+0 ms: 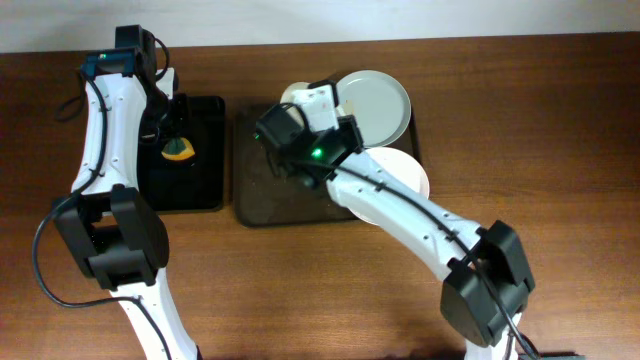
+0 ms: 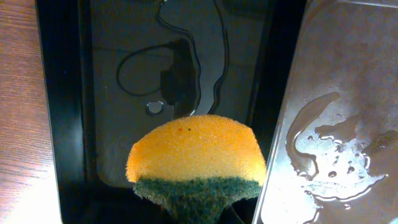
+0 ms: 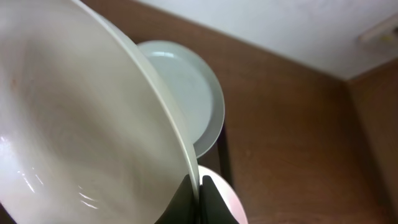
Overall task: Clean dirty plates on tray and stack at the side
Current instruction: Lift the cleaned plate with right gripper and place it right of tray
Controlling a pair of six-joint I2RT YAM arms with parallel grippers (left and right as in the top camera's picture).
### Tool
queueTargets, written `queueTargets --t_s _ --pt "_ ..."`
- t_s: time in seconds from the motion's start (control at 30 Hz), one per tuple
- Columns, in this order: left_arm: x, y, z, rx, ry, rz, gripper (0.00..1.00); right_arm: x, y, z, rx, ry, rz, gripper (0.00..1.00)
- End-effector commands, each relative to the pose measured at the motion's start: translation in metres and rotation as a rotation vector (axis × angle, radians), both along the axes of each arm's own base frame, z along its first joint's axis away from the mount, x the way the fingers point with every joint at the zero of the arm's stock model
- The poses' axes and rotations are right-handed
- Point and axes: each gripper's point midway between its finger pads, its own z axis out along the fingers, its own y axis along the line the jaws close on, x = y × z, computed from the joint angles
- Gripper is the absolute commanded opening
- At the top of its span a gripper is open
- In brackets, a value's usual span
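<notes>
Over the left half of the dark brown tray (image 1: 262, 200), my right gripper (image 3: 200, 198) is shut on the rim of a white plate (image 3: 81, 130), holding it tilted up on edge. In the overhead view only a sliver of this held plate (image 1: 294, 94) shows past the wrist. A second plate (image 1: 378, 105) lies at the tray's far right corner. A third plate (image 1: 408, 172) lies at the tray's right edge, partly under the right arm. My left gripper (image 1: 176, 142) is shut on a yellow and green sponge (image 2: 196, 149) above the black tray.
The smaller black tray (image 1: 205, 150) stands left of the brown tray, with a film of water in it. Puddles of water lie on the brown tray's floor (image 2: 336, 155). Bare wooden table (image 1: 560, 150) surrounds both trays.
</notes>
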Motion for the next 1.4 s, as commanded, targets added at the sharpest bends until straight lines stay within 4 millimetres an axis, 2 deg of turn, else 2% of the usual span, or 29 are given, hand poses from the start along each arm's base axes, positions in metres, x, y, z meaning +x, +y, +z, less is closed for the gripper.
queueTargets --t_s 0.0,0.03,0.13,0.27,0.4,0.47,0.57,0.67,0.7,0.73,0.8,0.87,0.97,1.1,1.37 --pt "-0.002 0.002 0.002 0.017 -0.003 -0.013 0.01 -0.001 -0.008 0.027 0.156 -0.009 -0.009 0.04" --pt "-0.001 0.002 0.002 0.017 -0.004 -0.013 0.01 0.0 -0.013 0.037 0.157 -0.037 -0.018 0.04" --pt "-0.001 0.002 0.002 0.016 -0.005 -0.013 0.01 -0.002 -0.015 0.039 0.159 -0.013 0.003 0.04" --pt "0.0 0.001 0.003 0.01 -0.011 -0.014 0.01 -0.005 -0.005 0.024 0.345 0.128 0.074 0.04" --pt "0.0 -0.001 0.003 0.009 -0.012 -0.019 0.01 0.001 -0.014 0.014 0.597 0.275 0.105 0.04" --pt "0.001 -0.005 0.003 0.009 -0.012 -0.027 0.01 0.009 -0.037 0.011 0.713 0.324 0.077 0.04" --pt "0.001 -0.01 0.003 0.009 -0.012 -0.038 0.01 0.019 -0.075 0.01 0.793 0.333 0.009 0.04" --pt "0.003 -0.021 0.003 0.01 -0.019 -0.062 0.01 0.029 -0.151 0.006 0.844 0.307 -0.154 0.04" --pt "0.005 -0.025 0.003 0.011 -0.024 -0.07 0.01 0.029 -0.182 0.004 0.851 0.292 -0.224 0.04" --pt "0.006 -0.028 0.003 0.011 -0.028 -0.076 0.01 0.029 -0.201 0.002 0.857 0.282 -0.267 0.04" --pt "0.008 -0.033 0.004 0.011 -0.036 -0.088 0.01 0.023 -0.252 -0.008 0.861 0.258 -0.388 0.04" --pt "0.009 -0.037 0.004 0.011 -0.042 -0.096 0.01 0.012 -0.294 -0.023 0.843 0.243 -0.5 0.04" --pt "0.01 -0.04 0.004 0.011 -0.047 -0.102 0.01 -0.008 -0.338 -0.051 0.812 0.24 -0.628 0.04" --pt "0.01 -0.04 0.004 0.011 -0.047 -0.102 0.01 -0.024 -0.363 -0.085 0.825 0.236 -0.698 0.04" --pt "0.01 -0.04 0.004 0.011 -0.047 -0.102 0.01 -0.026 -0.363 -0.128 0.821 0.204 -0.692 0.04"
